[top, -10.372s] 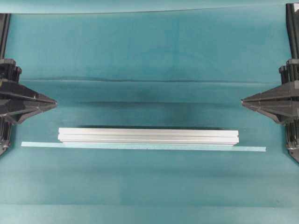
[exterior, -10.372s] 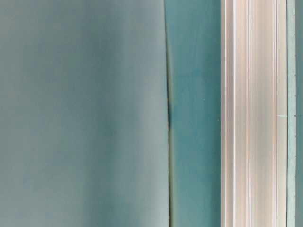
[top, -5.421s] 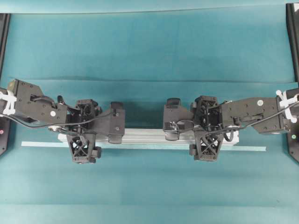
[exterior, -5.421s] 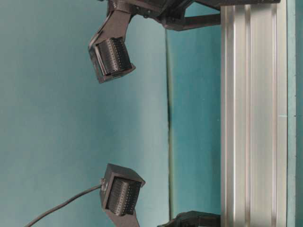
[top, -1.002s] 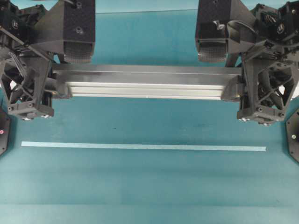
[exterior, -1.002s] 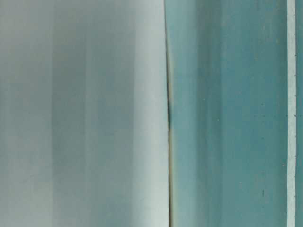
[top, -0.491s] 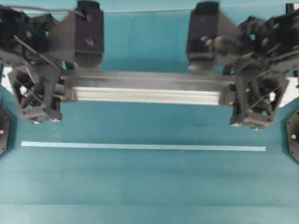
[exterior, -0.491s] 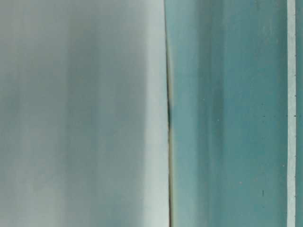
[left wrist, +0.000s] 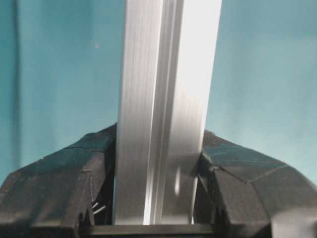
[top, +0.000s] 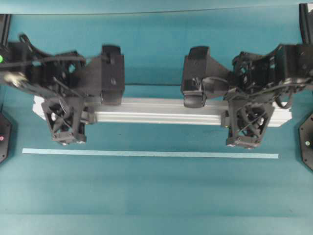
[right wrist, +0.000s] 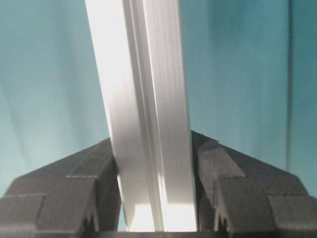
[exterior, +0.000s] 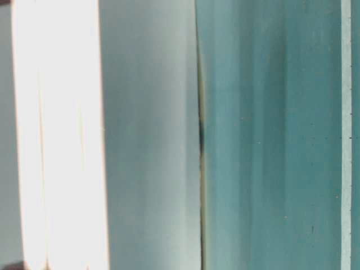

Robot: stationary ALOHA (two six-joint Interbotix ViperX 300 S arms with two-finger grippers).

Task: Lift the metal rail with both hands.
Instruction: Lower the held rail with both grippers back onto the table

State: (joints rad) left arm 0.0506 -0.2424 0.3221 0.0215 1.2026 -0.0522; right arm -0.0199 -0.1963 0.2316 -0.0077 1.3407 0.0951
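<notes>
Left hand (top: 83, 115) and right hand (top: 230, 115) each clamp the rail (top: 161, 111) near an end, keeping it level above the counter (top: 156, 196).

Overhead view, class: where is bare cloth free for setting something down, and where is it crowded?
Free: the teal cloth below the thin pale-blue tape strip, and the band above both arms. Crowded: the middle, where the long silver grooved metal rail hangs clamped between the black left gripper and black right gripper.
</notes>
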